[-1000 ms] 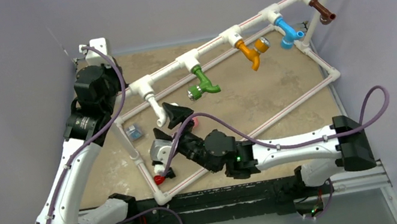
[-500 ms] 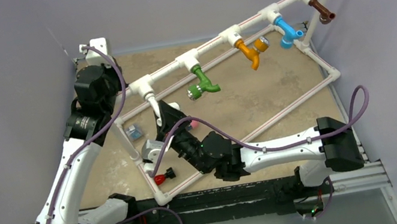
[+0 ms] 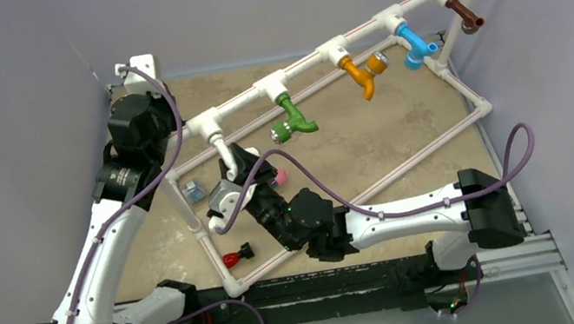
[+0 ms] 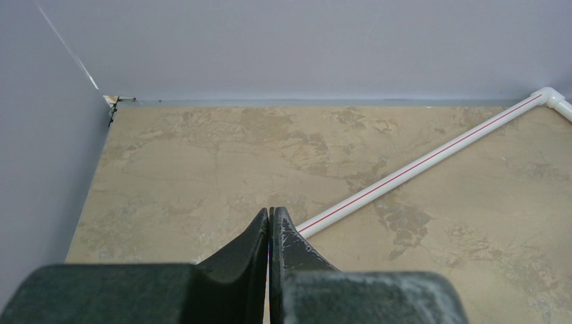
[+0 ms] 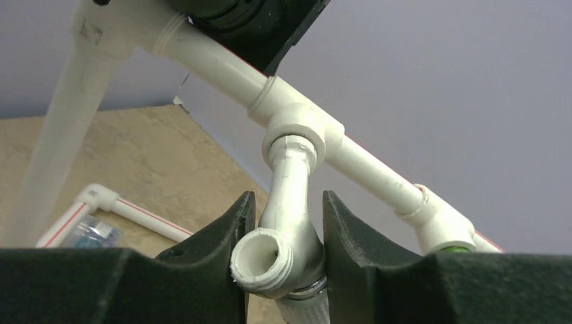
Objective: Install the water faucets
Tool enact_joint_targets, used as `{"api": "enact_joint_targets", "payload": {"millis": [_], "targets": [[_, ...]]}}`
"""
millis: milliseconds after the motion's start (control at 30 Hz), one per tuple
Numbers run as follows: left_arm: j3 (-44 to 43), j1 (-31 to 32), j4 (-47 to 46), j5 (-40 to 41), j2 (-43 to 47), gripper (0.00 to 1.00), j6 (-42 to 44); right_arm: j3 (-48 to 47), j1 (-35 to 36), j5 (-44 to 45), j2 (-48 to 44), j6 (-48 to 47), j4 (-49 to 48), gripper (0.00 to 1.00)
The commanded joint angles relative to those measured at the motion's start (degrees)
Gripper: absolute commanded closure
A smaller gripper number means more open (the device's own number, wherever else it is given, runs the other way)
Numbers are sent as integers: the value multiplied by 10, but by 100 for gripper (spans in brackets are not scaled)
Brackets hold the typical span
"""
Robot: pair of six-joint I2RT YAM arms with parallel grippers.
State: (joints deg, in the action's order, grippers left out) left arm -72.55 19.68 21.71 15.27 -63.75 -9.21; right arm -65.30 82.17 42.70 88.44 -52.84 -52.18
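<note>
The white faucet (image 3: 222, 150) hangs from the leftmost T-fitting (image 5: 303, 128) of the white pipe frame (image 3: 311, 64). My right gripper (image 3: 237, 168) reaches in from the lower right and is shut on it. In the right wrist view both fingers press the white faucet (image 5: 287, 226) just above its knob, with my right gripper (image 5: 289, 202) around the body and the open spout facing the camera. Green (image 3: 292, 117), orange (image 3: 361, 75), blue (image 3: 417, 46) and brown (image 3: 465, 13) faucets hang from the other fittings. My left gripper (image 4: 270, 210) is shut on nothing over the back left of the table.
A small red-capped part (image 3: 232, 259) lies by the frame's near rail. A pink piece (image 3: 278, 177) shows beside my right wrist, and a small bluish packet (image 3: 195, 190) lies inside the frame's left end. Purple walls close in the back and sides.
My right gripper has moved up and left from beside the white faucet onto it, and its fingers have closed on the faucet. The left arm has not moved.
</note>
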Motion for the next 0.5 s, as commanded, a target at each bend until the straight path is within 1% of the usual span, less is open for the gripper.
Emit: {"api": "enact_joint_targets", "payload": {"millis": [0,33,67,100,233,367,467], "targets": [[41,28,125,-57,-25,100,-17,-36,-4,27,-13,225,-78,100],[42,28,125,-57,-25,100,-17,-39,-4,31,-11,218,-75,99],[42,28,125,-57,-25,100,-17,-43,-4,32,-11,215,-63,85],[42,28,124,-56,-25,100,-17,-42,-4,33,-13,211,-59,75],[41,28,125,-54,-28,100,-18,-35,-4,26,-34,209,-21,44],[39,28,127,-54,-30,100,-18,-23,-4,8,-72,225,34,21],[37,28,127,-51,-34,100,-19,-15,-4,-13,-107,249,80,10]]}}
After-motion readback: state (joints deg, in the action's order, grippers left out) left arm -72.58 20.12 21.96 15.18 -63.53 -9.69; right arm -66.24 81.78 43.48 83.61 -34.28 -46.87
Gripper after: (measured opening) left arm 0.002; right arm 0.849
